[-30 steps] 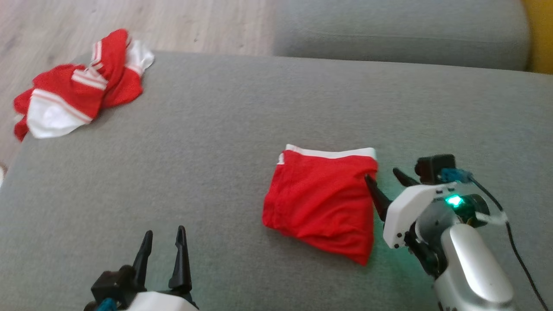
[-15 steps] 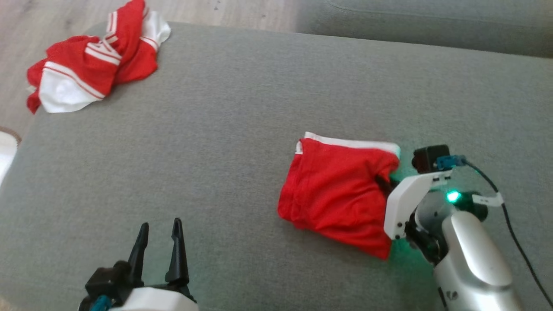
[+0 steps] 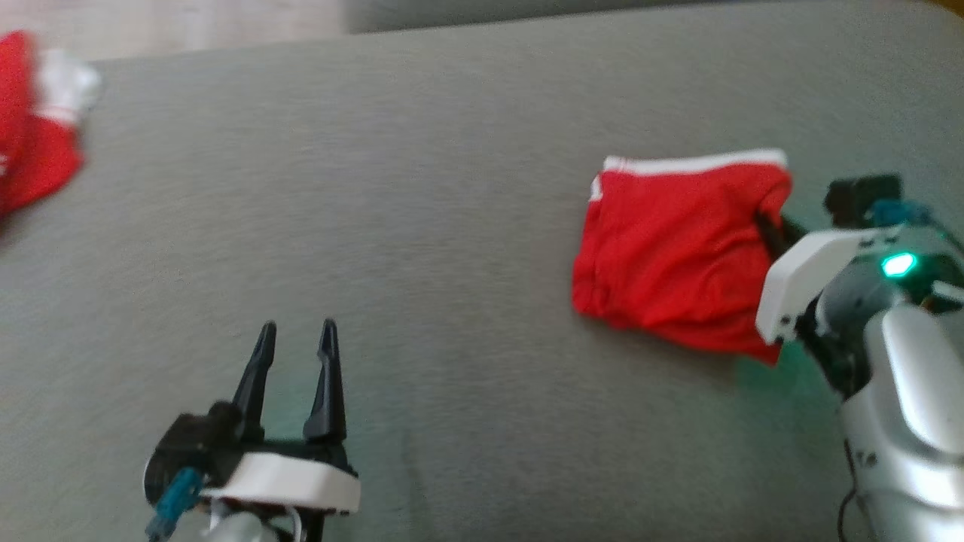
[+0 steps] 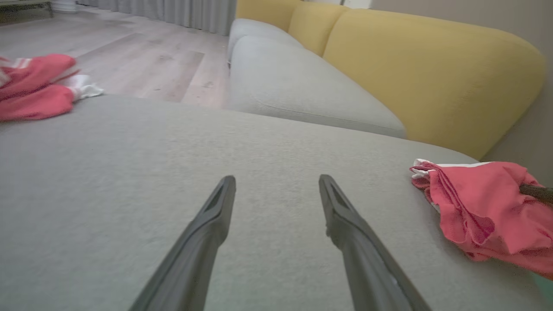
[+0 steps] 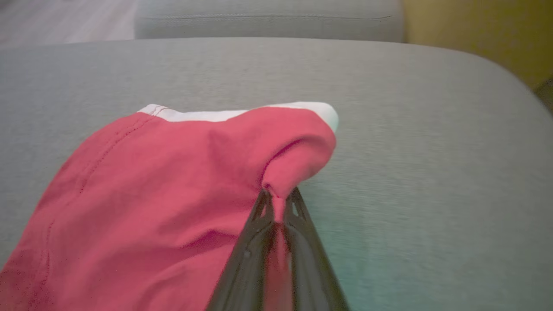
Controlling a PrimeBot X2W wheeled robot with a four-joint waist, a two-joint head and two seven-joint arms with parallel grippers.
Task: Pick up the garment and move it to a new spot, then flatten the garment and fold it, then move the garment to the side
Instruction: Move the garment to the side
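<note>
We see two garments on a wide grey sofa cushion (image 3: 376, 226). One, the folded red garment (image 3: 670, 248), has a white band along its far edge and lies toward the right side of the cushion. The other, a crumpled red and white garment (image 3: 34, 143), sits well apart at the cushion's far left edge.

There are two pincers. The right pincer (image 5: 276, 196) reaches in from the lower right on a pale forearm (image 3: 911, 391). Its two dark fingers are pressed together on a pinch of red cloth at the folded garment's right edge, close to the white band, and the cloth there is gathered into a small peak. A green light (image 3: 898, 264) glows on that wrist. The left pincer (image 3: 298, 325) hovers over bare cushion at the lower left, fingers spread apart and holding nothing.

Beyond the cushion are yellow backrests (image 4: 410, 73) and wood floor (image 4: 142, 65).
</note>
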